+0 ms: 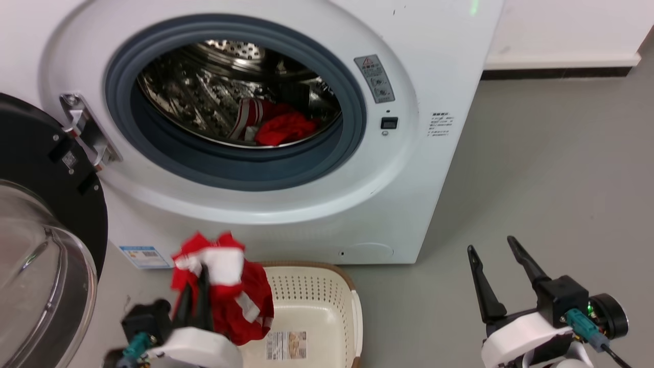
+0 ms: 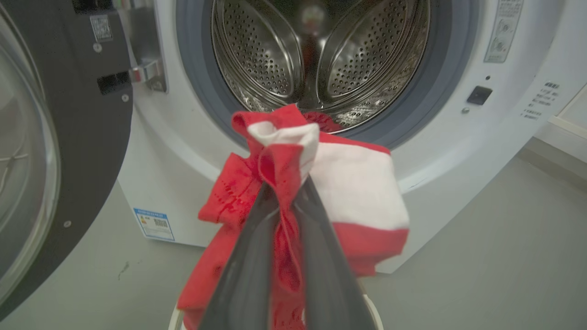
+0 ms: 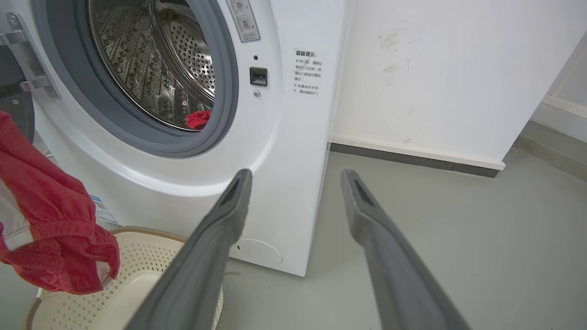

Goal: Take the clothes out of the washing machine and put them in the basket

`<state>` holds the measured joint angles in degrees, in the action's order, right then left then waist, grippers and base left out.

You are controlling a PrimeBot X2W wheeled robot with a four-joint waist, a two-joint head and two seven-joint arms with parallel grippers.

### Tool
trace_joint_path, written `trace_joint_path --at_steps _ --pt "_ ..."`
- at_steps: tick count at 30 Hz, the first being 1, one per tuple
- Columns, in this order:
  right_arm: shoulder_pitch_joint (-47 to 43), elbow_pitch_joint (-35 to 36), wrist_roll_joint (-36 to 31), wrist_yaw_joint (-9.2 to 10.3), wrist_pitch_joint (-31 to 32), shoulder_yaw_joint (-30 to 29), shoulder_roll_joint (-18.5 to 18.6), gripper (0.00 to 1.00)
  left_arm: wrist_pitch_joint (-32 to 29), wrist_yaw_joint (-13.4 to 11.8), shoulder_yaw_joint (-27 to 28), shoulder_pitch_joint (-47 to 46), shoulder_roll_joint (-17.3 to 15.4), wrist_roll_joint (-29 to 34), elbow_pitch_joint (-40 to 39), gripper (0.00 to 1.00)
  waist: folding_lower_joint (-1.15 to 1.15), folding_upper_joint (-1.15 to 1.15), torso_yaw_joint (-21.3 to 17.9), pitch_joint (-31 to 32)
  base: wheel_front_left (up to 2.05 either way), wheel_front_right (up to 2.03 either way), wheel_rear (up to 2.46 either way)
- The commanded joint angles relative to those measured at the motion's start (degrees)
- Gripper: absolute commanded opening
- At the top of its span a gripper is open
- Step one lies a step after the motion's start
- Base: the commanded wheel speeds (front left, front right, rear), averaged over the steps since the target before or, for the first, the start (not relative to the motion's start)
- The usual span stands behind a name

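A smooth grey floor [image 1: 536, 179] spread across the right half of the head view under soft, even light. At the upper right, a white wall [image 1: 562, 25] met it above a dark skirting strip [image 1: 557, 73]. In the right wrist view, faint scuff marks [image 3: 390, 41] showed high on the wall, near the top centre.

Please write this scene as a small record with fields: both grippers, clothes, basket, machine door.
left gripper: shut on red and white garment, hanging over the basket
right gripper: open, empty
basket: on floor before the washing machine
drum: red clothes lie inside
door: open, on the left
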<state>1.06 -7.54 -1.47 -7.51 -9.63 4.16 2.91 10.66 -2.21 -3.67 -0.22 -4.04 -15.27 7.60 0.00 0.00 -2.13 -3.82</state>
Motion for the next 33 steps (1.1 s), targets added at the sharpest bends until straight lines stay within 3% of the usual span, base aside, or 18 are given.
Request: trace_joint_path --at_steps 1,11,18,33 --pt "1.0 0.2 0.0 0.04 -0.4 -0.1 -0.1 1.0 0.4 -0.1 -0.2 0.3 0.3 -0.8 1.7 0.0 0.0 0.0 0.3 -1.7 0.0 0.0 0.0" --pt "6.1 0.5 -0.9 0.04 -0.7 0.7 -0.1 1.0 4.0 1.7 -3.5 -9.1 1.1 -5.6 27.3 0.0 0.0 0.0 1.7 -11.0 0.0 0.0 0.0" --pt "11.5 0.7 -0.8 0.04 -1.4 2.7 0.0 1.0 4.6 2.4 -5.6 -21.7 1.1 -8.7 40.8 0.0 0.0 0.0 -0.5 -21.0 0.0 0.0 0.0" --pt "18.5 -2.6 1.9 0.04 -4.7 5.0 -0.1 1.0 4.5 0.5 -1.7 -35.3 0.1 -10.1 57.7 0.0 0.0 0.0 -7.8 -35.4 0.0 0.0 0.0"
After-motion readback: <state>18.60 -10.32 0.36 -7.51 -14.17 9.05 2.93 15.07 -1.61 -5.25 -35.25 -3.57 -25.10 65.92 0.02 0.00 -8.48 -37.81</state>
